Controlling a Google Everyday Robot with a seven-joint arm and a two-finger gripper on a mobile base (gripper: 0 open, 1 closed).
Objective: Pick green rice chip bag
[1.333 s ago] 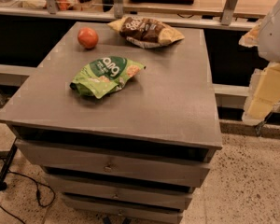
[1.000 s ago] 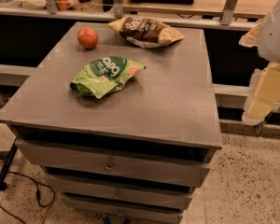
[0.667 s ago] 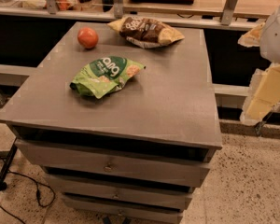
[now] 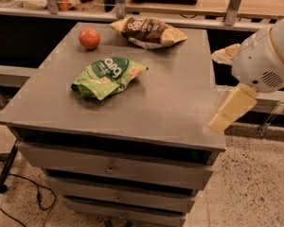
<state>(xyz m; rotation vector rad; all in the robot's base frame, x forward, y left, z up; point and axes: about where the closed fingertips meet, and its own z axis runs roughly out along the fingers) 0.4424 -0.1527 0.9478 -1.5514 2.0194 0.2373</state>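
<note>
The green rice chip bag [image 4: 107, 76] lies flat on the grey tabletop [image 4: 161, 103], a little toward 9 o'clock from its middle, with its white lettering facing up and nothing touching it. The tabletop caps a grey cabinet with drawers [image 4: 113, 167] stacked below it on a speckled floor.

From where I stand, the robot's white arm [image 4: 265, 56] hangs at the tabletop's 3 o'clock edge, well apart from the green bag. Its gripper [image 4: 216, 90] sits at that edge, level with the bag's 3 o'clock. The jaws are released, one cream piece high and one low, spread wide with nothing between them.

A brown-and-yellow snack bag [image 4: 149, 32] rests near the far edge, at 1 o'clock from the green bag. A small round orange-red fruit [image 4: 89, 38] sits at the green bag's 11 o'clock, near it but not touching. A black cable [image 4: 23, 197] trails over the floor at 7 o'clock.
</note>
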